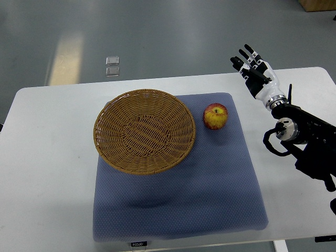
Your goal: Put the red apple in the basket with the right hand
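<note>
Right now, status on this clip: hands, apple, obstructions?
Right hand open, raised beyond the table's far edge, holding nothing. Red apple on blue mat, right of basket. Path clear.

A white surface (47, 157) carries a slate-blue mat (210, 199) with a fine dotted texture. On the mat, a golden-brown wicker basket (144, 130) shows a tight woven pattern. Beside it, an apple (215, 116) is red streaked with yellow. Near the surface's far right corner, the right hand (255, 73) is white with black fingers (242, 55), on a black arm (310, 139). The floor (157, 37) is grey.
</note>
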